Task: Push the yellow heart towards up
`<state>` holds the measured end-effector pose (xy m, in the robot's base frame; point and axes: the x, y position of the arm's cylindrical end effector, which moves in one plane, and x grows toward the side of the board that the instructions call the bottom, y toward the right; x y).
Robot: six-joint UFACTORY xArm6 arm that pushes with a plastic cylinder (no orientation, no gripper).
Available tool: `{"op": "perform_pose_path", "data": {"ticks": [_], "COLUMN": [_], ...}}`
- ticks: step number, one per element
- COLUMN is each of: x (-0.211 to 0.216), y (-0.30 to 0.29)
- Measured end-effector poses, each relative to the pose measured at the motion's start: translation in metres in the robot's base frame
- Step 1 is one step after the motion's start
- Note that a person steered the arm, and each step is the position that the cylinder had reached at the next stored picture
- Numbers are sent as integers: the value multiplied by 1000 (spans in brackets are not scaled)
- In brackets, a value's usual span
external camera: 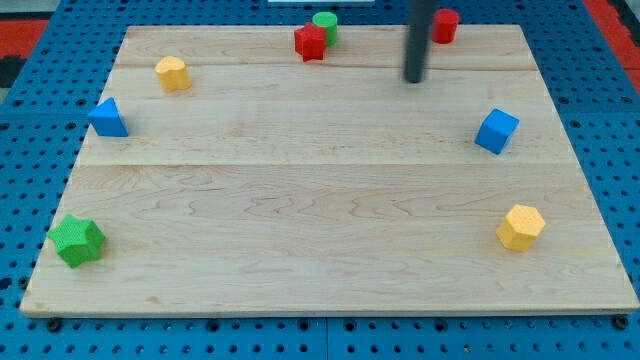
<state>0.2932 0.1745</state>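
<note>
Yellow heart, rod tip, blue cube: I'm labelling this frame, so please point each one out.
yellow heart [172, 73]: camera view, on its top face.
my tip [415, 79]: camera view, at the rod's very lower end.
blue cube [496, 131]: camera view, middle of its visible faces.

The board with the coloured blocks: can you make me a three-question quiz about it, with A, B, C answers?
1. Where is the green star?
A. the view's bottom left
B. the view's top right
C. the middle

2. How many blue blocks are there?
A. one
B. two
C. four

3. Is my tip touching a block?
A. yes, the blue cube
B. yes, the yellow heart
C. no, none

Answers:
A: the green star sits at the board's bottom-left corner.
B: only the blue triangle and the blue cube are blue.
C: my tip stands on bare wood near the view's top, far from the yellow heart.
</note>
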Motion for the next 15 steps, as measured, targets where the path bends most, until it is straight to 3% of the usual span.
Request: {"op": "perform_pose_path", "data": {"ticks": [1,2,8,9,11,12,14,15], "x": [-25,-85,-102,-91,6,39,52,61], "y": [88,141,136,116,71,3,-226,-288]}}
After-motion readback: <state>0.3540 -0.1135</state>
